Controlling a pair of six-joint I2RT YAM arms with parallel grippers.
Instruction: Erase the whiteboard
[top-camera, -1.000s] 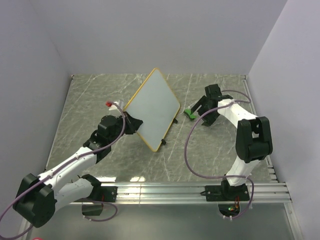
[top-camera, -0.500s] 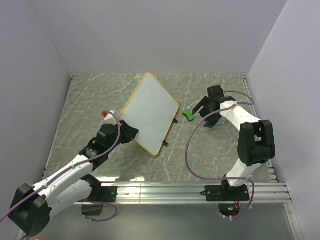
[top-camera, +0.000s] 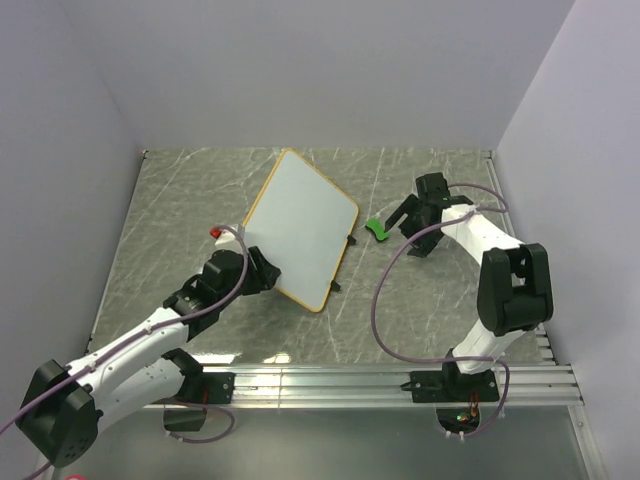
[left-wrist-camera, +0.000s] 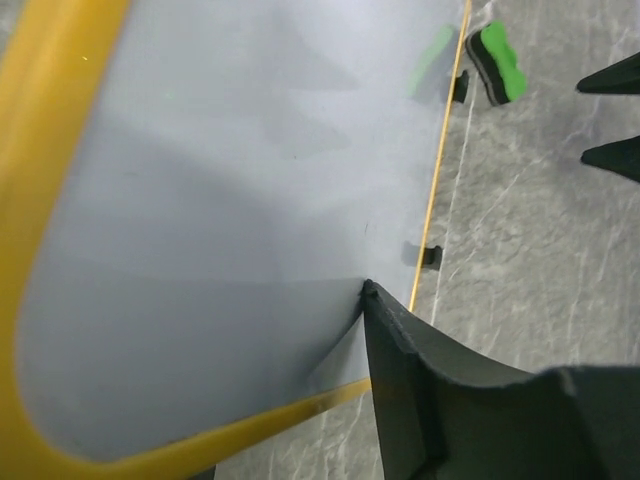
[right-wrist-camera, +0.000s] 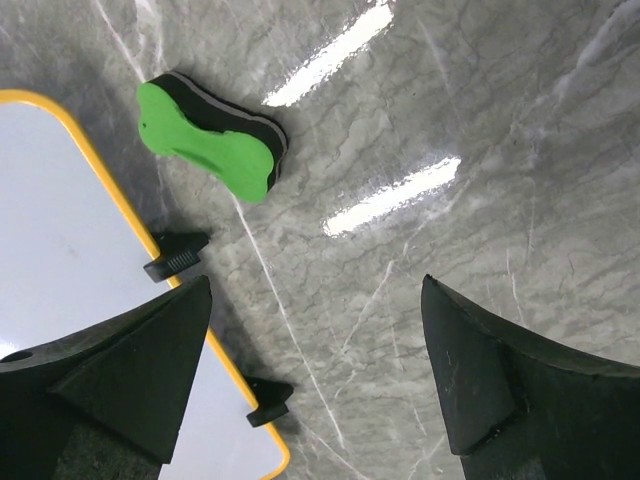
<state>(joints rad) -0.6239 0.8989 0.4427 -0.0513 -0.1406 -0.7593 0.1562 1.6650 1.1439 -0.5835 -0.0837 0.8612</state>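
Left wrist view: whiteboard (left-wrist-camera: 220, 200), likely light, stiff and slick, best taken by its frame edge, sits against the left pincer (top-camera: 262, 271); whether it is gripped I cannot tell. Opposite, the right pincer (right-wrist-camera: 315, 290) gapes wide, empty.

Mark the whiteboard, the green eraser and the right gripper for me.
whiteboard (top-camera: 301, 227), top view, middle of its white face.
green eraser (right-wrist-camera: 210, 150), right wrist view, its green top.
right gripper (right-wrist-camera: 316, 285), right wrist view, midway between fingertips.
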